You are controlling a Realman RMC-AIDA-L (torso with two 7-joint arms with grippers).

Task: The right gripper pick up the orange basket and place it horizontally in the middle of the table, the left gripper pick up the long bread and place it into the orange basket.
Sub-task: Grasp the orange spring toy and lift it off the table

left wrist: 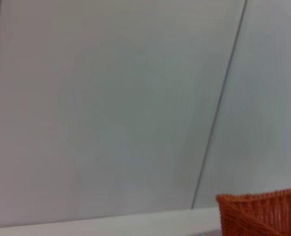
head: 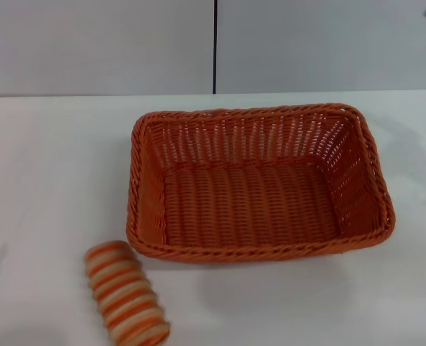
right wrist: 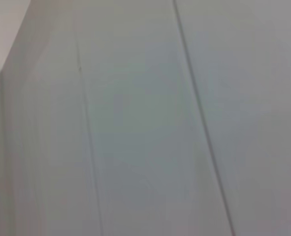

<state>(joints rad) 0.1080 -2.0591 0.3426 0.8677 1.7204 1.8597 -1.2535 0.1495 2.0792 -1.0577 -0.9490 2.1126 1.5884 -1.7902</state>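
basket set, bread waiting — entry for the loading step

item one: orange basket (head: 259,184), lying long side across the table (head: 47,166), roughly central, open side up, nothing in it. its placement looks finished, judging from how it lies.

item two: long bread (head: 126,301), striped side up, on the table just outside the basket's near left corner, close to the rim without touching it, angled steeply to the basket's long edge.

item three: grippers — neither the left gripper nor the right gripper appears in any view, so i cannot tell whether their fingers are apart or together. the left wrist camera catches only a corner of the basket against the wall; the right wrist camera shows bare wall.

handling note, as a judgement: the step in hand is the left arm's pick of the loaf. best to come down from above, turn the wrist so the fingers straddle the loaf across its short width, close at mid-length, lift clear of the braided rim, then release low over the basket floor so it does not roll.
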